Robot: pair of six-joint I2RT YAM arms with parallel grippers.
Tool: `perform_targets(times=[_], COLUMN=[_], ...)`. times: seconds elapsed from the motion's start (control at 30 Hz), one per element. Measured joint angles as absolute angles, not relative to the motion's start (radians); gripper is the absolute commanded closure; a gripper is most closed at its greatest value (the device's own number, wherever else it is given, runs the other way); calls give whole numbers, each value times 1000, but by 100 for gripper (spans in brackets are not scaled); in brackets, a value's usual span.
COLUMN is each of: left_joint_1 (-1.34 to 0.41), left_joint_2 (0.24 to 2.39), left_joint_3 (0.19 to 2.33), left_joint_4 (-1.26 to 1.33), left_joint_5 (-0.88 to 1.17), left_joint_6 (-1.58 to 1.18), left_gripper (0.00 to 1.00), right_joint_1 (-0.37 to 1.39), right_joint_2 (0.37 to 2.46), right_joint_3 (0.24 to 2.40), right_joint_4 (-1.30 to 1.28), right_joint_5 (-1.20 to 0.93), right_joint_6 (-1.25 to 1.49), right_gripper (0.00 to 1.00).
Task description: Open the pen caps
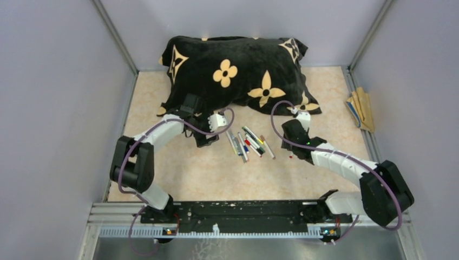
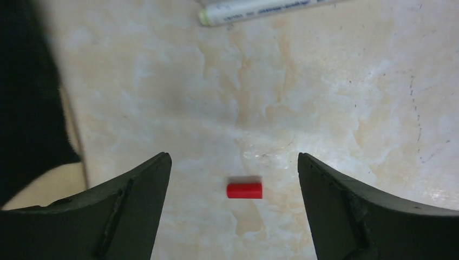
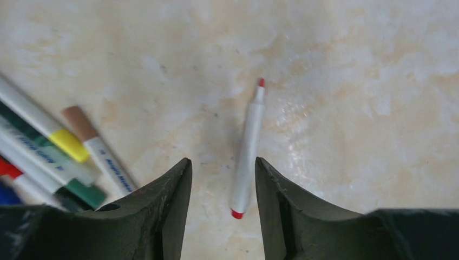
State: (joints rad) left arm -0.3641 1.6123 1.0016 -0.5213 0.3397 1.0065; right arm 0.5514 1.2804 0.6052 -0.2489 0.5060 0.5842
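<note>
A small red pen cap point(image 2: 244, 190) lies loose on the marbled table between the wide-apart fingers of my left gripper point(image 2: 233, 157), touching neither; this gripper is open. My right gripper point(image 3: 223, 160) is open too. An uncapped white pen point(image 3: 248, 149) with a bare red tip lies on the table between its fingers, nearer the right one. Several capped pens point(image 1: 249, 143) lie in a loose cluster between the two grippers. Their yellow cap point(image 3: 70, 145), brown cap point(image 3: 79, 122) and green cap point(image 3: 84, 192) show at the left of the right wrist view.
A black pillow point(image 1: 238, 70) with tan flowers fills the back of the table, just behind the left arm. A folded tan cloth lies at the right edge. Another white pen barrel point(image 2: 260, 10) crosses the top of the left wrist view. Grey walls enclose the table.
</note>
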Motion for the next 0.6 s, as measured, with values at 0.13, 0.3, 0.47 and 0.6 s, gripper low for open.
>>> perform_targets(times=[0.13, 0.3, 0.47, 0.6], left_joint_1=[-338, -289, -252, -190], left_joint_2=[1583, 1519, 1470, 1466], left_joint_3=[1127, 1257, 1299, 1246], left_joint_4=[-600, -653, -702, -733], left_joint_5=[396, 486, 552, 548], left_joint_6=[976, 922, 902, 947], left_gripper=[1, 1, 1, 7], right_joint_1=[552, 590, 624, 625], right_joint_2=[1236, 1263, 1369, 1412], right_joint_3=[667, 716, 722, 712], right_joint_4=[-224, -155, -113, -107], right_joint_5=[406, 250, 133, 102], right_joint_6=[503, 418, 378, 368], right_gripper=[39, 39, 44, 45])
